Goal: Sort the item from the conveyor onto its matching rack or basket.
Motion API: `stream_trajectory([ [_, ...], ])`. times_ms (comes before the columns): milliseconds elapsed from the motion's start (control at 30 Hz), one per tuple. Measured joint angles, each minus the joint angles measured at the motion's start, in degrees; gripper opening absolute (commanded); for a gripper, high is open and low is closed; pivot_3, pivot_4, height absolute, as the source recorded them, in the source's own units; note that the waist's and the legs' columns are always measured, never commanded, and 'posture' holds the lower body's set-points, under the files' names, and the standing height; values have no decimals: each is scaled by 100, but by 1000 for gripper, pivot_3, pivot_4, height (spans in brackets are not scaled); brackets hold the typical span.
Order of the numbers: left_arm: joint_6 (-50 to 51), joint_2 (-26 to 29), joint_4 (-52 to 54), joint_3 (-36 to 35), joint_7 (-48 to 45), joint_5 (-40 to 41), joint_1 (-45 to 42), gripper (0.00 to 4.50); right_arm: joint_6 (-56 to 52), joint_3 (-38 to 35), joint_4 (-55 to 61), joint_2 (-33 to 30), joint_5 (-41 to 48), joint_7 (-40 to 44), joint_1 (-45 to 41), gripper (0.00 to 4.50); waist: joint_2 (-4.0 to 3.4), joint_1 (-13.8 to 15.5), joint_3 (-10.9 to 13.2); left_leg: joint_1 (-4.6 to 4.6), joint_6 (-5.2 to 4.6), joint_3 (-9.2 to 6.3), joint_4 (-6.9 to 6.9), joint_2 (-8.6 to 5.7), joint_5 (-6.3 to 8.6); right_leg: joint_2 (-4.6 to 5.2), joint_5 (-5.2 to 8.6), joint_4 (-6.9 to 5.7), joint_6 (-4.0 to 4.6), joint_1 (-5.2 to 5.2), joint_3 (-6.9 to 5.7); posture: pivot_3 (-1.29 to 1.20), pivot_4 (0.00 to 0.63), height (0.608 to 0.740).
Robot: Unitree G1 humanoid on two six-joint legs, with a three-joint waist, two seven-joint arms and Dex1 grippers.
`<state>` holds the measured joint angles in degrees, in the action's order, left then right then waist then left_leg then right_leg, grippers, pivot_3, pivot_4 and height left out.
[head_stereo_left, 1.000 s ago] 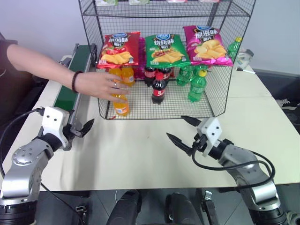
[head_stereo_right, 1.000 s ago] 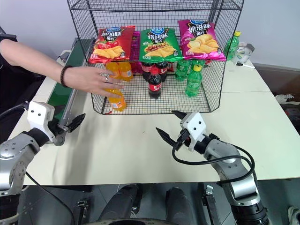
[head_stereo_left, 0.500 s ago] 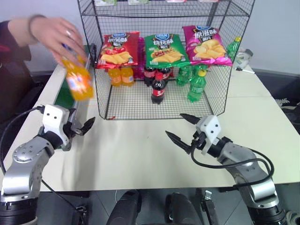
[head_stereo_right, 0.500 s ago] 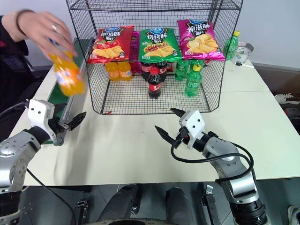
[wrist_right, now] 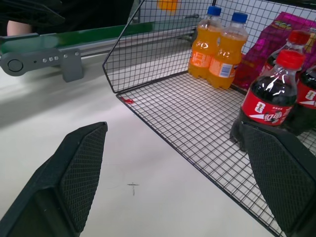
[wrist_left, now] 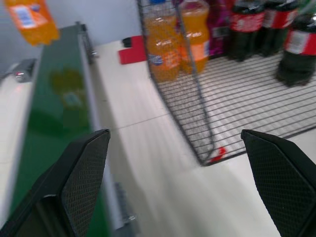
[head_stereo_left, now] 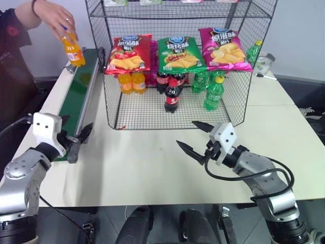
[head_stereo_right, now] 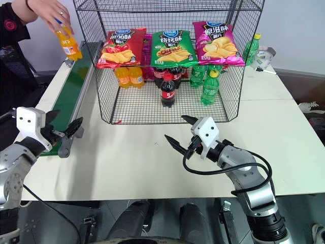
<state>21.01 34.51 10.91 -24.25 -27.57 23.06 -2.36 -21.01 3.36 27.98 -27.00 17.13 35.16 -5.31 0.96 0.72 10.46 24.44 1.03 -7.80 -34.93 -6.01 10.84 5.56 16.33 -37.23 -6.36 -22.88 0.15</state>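
A person's hand holds the item (head_stereo_left: 73, 47), a small orange soda bottle with a blue cap, tilted over the far end of the conveyor (head_stereo_left: 76, 96). I cannot tell whether the bottle touches the dark-green belt. My left gripper (head_stereo_left: 79, 142) stands open and empty beside the conveyor's near end. The item (wrist_left: 30, 19) hangs far ahead of it in the left wrist view. My right gripper (head_stereo_left: 187, 133) is open and empty over the table, just in front of the black wire rack (head_stereo_left: 231, 109).
On the rack's bottom shelf stand two orange soda bottles (wrist_right: 219, 47), cola bottles (head_stereo_left: 171, 95) and green bottles (head_stereo_left: 213, 94). Above them lie three chip bags (head_stereo_left: 177, 53). The person's arm (head_stereo_left: 30, 15) reaches in at the far left. A green bottle (head_stereo_left: 254, 52) stands behind the rack.
The person's hand lifted the orange bottle from the rack's front and carried it left and back over the conveyor's far end. My left gripper shifted left to the belt's near end.
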Motion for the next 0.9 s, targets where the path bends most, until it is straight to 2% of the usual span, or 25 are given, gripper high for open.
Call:
stream_trajectory([
  [400, -504, -218, -922, -342, 1360, -679, -426, 4450, 2, 63, -70, 51, -1, 1, -81, 4500, 2, -1, -1, 0, -1, 0, -2, -1, 0, -1, -10, 0, -18, 0, -2, 0, 150, 740],
  [700, -708, -258, -993, -359, 1375, -719, -364, 4450, -1, 64, -72, 51, -1, 1, -164, 4500, 2, -2, -1, 0, -1, 0, -1, 0, 0, -1, -10, 0, -18, -1, -2, 0, 150, 740],
  [900, -665, -327, -992, -399, 1122, -422, -200, 4450, -7, 65, -76, 50, 0, 10, -194, 4500, 2, 0, -1, 0, 0, 0, -2, 0, 0, 0, -3, -1, -4, 0, -2, 0, 150, 740],
])
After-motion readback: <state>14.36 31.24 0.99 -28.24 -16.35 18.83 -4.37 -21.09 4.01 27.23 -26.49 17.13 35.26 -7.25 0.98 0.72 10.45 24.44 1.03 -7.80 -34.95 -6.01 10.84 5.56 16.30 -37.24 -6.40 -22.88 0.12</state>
